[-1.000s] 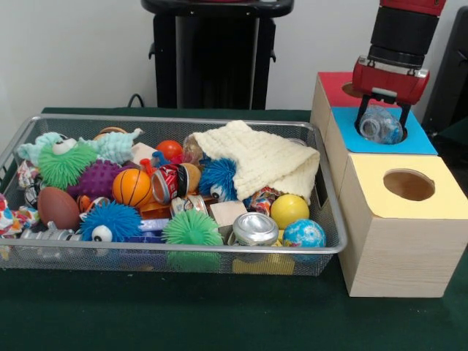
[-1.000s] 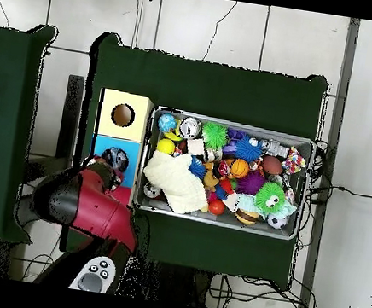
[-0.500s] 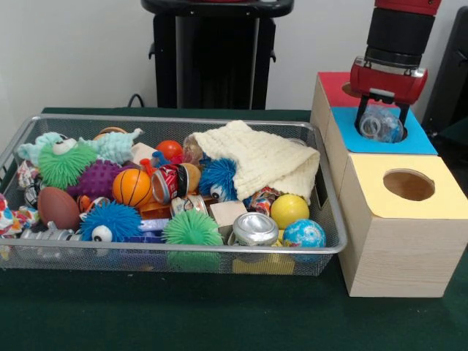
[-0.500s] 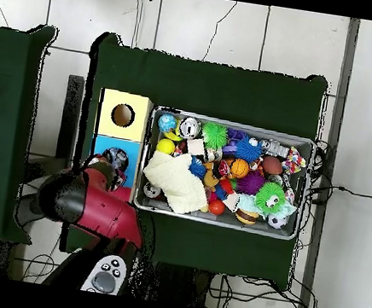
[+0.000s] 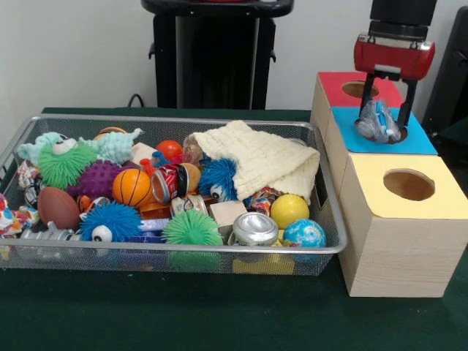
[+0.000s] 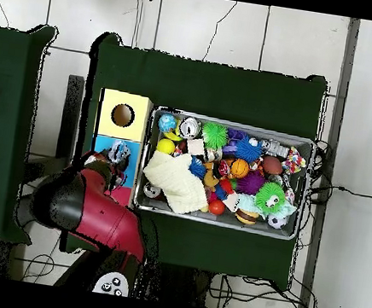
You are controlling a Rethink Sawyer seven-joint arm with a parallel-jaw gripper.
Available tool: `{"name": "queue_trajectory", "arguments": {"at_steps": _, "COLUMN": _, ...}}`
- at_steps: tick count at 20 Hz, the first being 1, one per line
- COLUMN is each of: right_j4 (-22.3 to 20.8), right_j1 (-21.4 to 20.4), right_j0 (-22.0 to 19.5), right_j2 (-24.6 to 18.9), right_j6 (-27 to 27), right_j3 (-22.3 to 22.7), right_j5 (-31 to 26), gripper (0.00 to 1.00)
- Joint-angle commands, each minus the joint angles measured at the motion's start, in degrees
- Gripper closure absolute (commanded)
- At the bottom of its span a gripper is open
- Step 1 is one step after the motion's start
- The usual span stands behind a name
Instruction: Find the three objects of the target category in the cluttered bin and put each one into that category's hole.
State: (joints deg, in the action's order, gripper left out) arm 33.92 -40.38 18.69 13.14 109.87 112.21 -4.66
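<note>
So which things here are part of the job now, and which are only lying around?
Job: gripper, clear plastic bottle at the blue box's hole, wire bin.
Lying about: cream cloth, basketball, yellow ball, football.

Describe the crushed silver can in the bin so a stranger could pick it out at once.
Start at the wire mesh bin and follow its near rim toward the wooden boxes. The crushed silver can lies against that rim, between a green spiky ball and a blue globe-patterned ball. It is a shiny, dented metal thing.
</note>
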Motion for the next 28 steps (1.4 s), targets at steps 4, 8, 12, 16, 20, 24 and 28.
{"name": "queue_trajectory", "arguments": {"at_steps": 4, "right_j4": -0.5, "right_j1": -4.6, "right_j0": -1.9, "right_j2": -2.7, "right_j6": 10.4, "right_j3": 1.9, "right_j5": -6.3, "gripper": 0.0}}
{"name": "queue_trajectory", "arguments": {"at_steps": 8, "right_j4": -0.6, "right_j1": -4.2, "right_j0": -2.9, "right_j2": -4.4, "right_j6": 10.4, "right_j3": 2.8, "right_j5": -4.0, "gripper": 0.0}}
{"name": "queue_trajectory", "arguments": {"at_steps": 12, "right_j4": -0.9, "right_j1": -3.3, "right_j0": -3.6, "right_j2": -5.7, "right_j6": 10.7, "right_j3": 3.2, "right_j5": -1.9, "gripper": 0.0}}
{"name": "queue_trajectory", "arguments": {"at_steps": 16, "right_j4": -1.4, "right_j1": -2.5, "right_j0": -4.7, "right_j2": -7.2, "right_j6": 11.0, "right_j3": 3.7, "right_j5": 0.4, "gripper": 0.0}}
{"name": "queue_trajectory", "arguments": {"at_steps": 20, "right_j4": -1.7, "right_j1": -2.2, "right_j0": -4.8, "right_j2": -7.7, "right_j6": 11.4, "right_j3": 4.2, "right_j5": 1.4, "gripper": 0.0}}
{"name": "queue_trajectory", "arguments": {"at_steps": 24, "right_j4": -1.7, "right_j1": -1.9, "right_j0": -4.9, "right_j2": -7.7, "right_j6": 11.4, "right_j3": 4.0, "right_j5": 1.5, "gripper": 0.0}}
{"name": "queue_trajectory", "arguments": {"at_steps": 28, "right_j4": -1.2, "right_j1": -2.1, "right_j0": -3.9, "right_j2": -6.3, "right_j6": 11.3, "right_j3": 3.4, "right_j5": 0.2, "gripper": 0.0}}
